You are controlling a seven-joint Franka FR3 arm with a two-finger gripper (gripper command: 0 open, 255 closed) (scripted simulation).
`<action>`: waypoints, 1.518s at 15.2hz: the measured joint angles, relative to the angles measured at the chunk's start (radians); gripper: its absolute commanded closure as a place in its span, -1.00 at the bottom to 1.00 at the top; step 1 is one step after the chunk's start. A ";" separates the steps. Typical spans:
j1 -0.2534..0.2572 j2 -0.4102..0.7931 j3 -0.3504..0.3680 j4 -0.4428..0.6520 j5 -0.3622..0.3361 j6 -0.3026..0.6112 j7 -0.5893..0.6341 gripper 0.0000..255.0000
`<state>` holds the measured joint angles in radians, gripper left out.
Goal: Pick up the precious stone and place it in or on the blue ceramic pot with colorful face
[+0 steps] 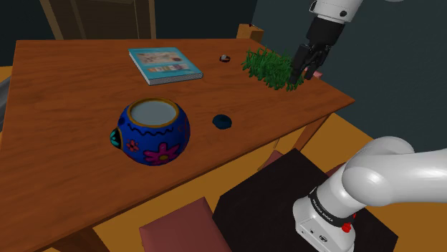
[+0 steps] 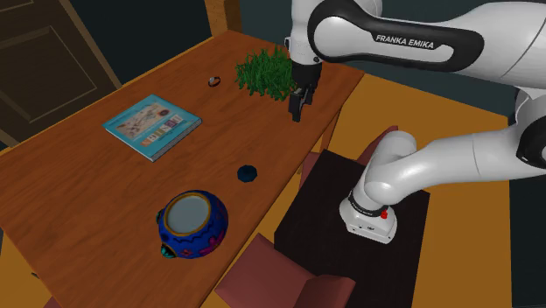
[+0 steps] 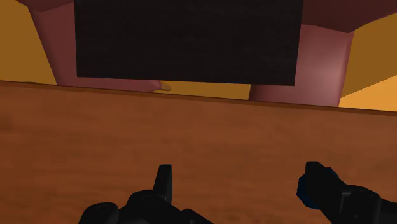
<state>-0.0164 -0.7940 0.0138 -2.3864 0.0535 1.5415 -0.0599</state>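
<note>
Wooden table [image 1: 64,143] bearing a picture book [image 1: 165,64] towards its far edge and a green leafy plant [image 1: 268,68] near the shoulder view's right corner; reddish chair [image 1: 183,228] alongside.

This one is looking like a home to me, dining room most likely. A big wooden table [image 1: 64,157] is taking up most of the space, and padded reddish chairs [image 1: 179,229] are sitting along its edge. A dark panelled door [image 2: 39,52] is standing behind the table, dark teal walls [image 1: 401,71] are closing it in, and an orange floor [image 2: 411,101] is showing underneath. The stuff lying on the table is giving it away too: a picture book [image 1: 165,65], a painted blue pot [image 1: 152,130] with flowers on it and a leafy green plant [image 1: 266,68]. The robot's dark box stand [image 2: 306,219] is just sitting on the floor beside the chairs.
</note>
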 measured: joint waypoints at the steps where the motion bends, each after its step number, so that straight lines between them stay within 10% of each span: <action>1: 0.000 0.000 0.000 0.000 0.000 0.000 0.000 -1.00; 23: 0.125 0.421 0.324 -0.115 0.084 0.599 0.197 -1.00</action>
<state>0.1090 -0.3727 0.3379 -2.5018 0.1373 2.1409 0.1375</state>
